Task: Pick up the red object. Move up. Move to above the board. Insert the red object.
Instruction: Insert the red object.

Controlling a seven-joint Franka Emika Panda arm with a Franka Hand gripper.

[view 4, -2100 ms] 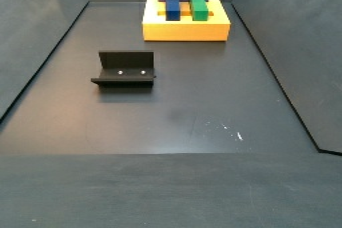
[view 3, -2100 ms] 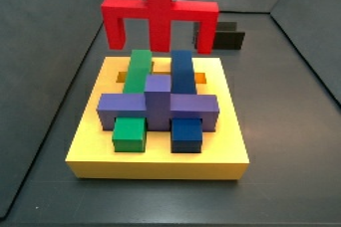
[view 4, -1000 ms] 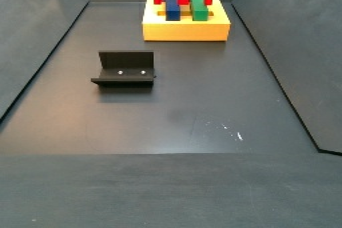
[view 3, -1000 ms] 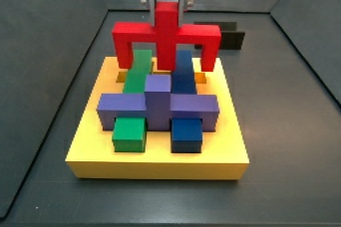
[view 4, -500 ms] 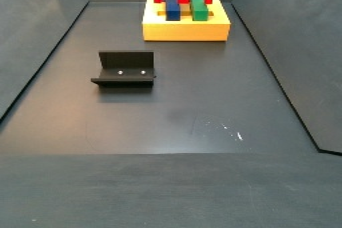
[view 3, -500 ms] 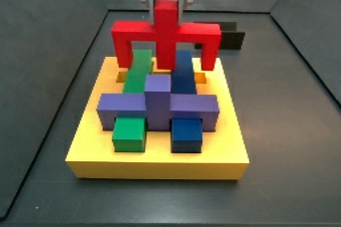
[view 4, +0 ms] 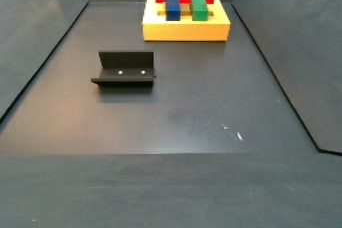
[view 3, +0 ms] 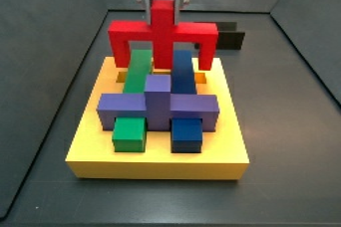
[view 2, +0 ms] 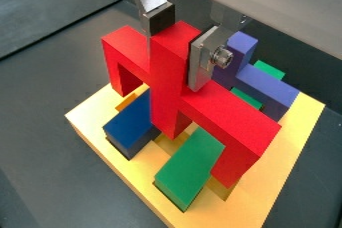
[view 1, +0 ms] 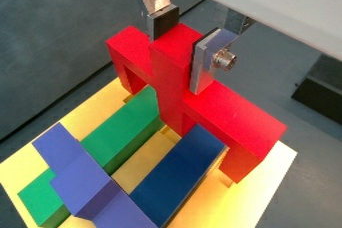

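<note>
The red object (view 3: 163, 35) is a wide bar with three prongs pointing down, over the far end of the yellow board (view 3: 160, 161). My gripper (view 3: 163, 0) is shut on its middle stem from above. In both wrist views the gripper (view 1: 185, 40) (view 2: 181, 37) clamps the red object (view 1: 234, 122) (view 2: 221, 117) between a dark pad and a silver plate. The middle prong reaches down between the green bar (view 1: 114, 137) and the blue bar (view 1: 187, 172). The outer prongs end close to the board (view 2: 100, 132); I cannot tell whether they touch it.
A purple cross-shaped block (view 3: 158, 104) lies on the board's middle, with a green block (view 3: 128, 131) and a blue block (view 3: 186, 133) in front. A small black block (view 3: 230, 39) stands behind the board. The fixture (view 4: 124, 69) stands on the floor, away from the board (view 4: 187, 30).
The gripper has come down with the red object, from well above the board's far end to close over it. In the last half second it has hardly moved.
</note>
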